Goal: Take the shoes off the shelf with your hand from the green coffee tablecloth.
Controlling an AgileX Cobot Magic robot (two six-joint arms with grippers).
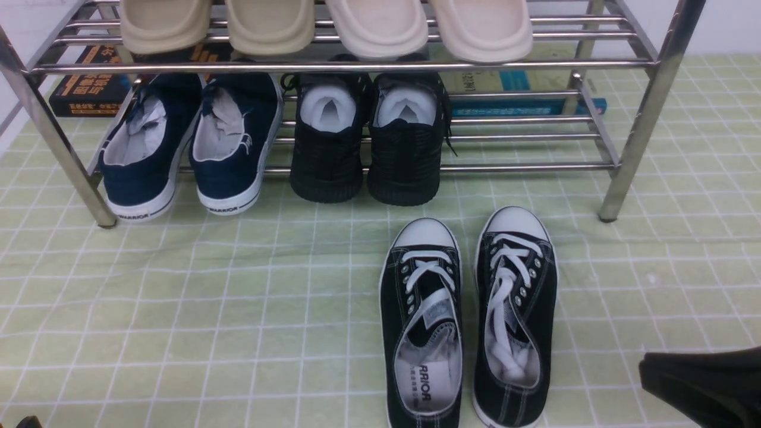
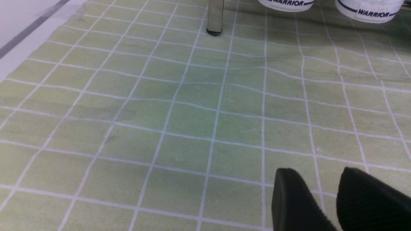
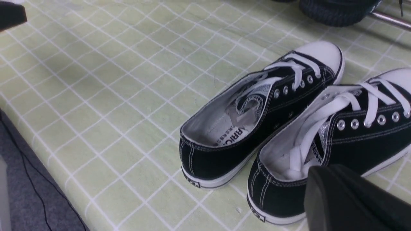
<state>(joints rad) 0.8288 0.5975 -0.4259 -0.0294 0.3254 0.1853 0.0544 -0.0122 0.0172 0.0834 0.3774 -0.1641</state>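
The black canvas sneakers point(image 1: 467, 321) sit side by side on the green checked tablecloth point(image 1: 178, 297), off the chrome shoe rack point(image 1: 630, 142). At their four o'clock the right gripper point(image 3: 350, 199) is closed and empty; swinging leftward, it might clip a heel.

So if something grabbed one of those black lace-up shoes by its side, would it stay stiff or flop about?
Probably it would flop a little: the black lace-up shoes look like soft canvas with open, gaping collars. The flat white rubber soles should keep the bottom fairly firm and stop any rolling. The loose laces might dangle or snag.
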